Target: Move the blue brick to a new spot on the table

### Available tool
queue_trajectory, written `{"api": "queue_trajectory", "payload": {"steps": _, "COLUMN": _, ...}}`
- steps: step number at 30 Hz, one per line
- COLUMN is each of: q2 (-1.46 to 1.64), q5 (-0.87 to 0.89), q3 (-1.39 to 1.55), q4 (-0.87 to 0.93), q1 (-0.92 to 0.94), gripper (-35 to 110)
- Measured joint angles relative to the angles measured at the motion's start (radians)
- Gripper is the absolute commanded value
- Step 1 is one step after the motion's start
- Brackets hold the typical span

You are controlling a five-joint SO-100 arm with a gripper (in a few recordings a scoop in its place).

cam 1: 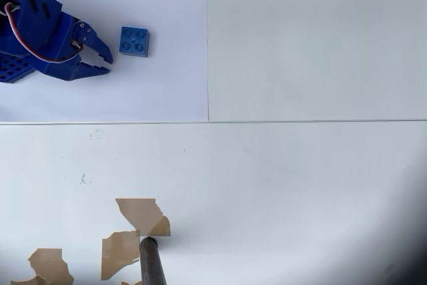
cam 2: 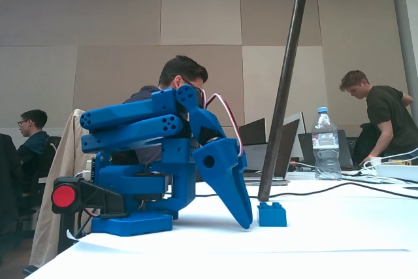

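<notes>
**Risk of nudging the brick before any grasp**

Danger lies mostly in the approach. The blue brick sits flat and studs-up in the upper left of the overhead view, on the white table, just to the right of the gripper. In the fixed view the brick rests a little right of centre, close beside the lowered fingertip but with a sliver of table showing between them. Because the claw is offset toward the lower edge of the brick in the overhead view rather than lined up around it, a straight push forward would likely strike one corner, spinning or sliding the light piece away instead of capturing it. A closing motion begun too early would pinch air; begun with one finger on top of the studs, it could tip the brick. The brown torn patches and the dark pole at the bottom of the overhead view are well apart and pose no hazard now.

As for the claw, its two fingers stand slightly parted, a narrow gap between the tips, and it holds nothing. It appears not to touch the brick.
</notes>
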Motion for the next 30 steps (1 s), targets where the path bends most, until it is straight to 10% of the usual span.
{"api": "queue_trajectory", "payload": {"steps": 30, "q2": 0.0, "q5": -0.011, "q3": 0.0, "q4": 0.0, "q1": -0.017, "gripper": 0}}
